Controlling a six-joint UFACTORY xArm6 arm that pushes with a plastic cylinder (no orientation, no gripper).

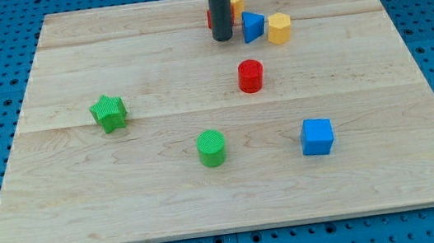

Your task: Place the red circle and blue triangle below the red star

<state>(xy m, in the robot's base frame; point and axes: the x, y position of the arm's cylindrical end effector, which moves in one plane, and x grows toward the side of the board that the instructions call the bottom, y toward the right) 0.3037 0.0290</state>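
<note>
Red circle (250, 76) was seen near board centre, at about 5 o'clock from my tip (223, 38) and well apart from it. Blue triangle (253, 27) was found just beside the tip, at its 3 o'clock, with a yellow block (279, 28) touching its far side. Red star (210, 19) was mostly hidden behind the rod; another yellow block (236, 1) was seen at 1 o'clock. No gripper was fitted, so no jaw state could be told. Judged step: the triangle was being worked loose. Next, a push toward 6 o'clock seemed called for, clear of the yellow block.
</note>
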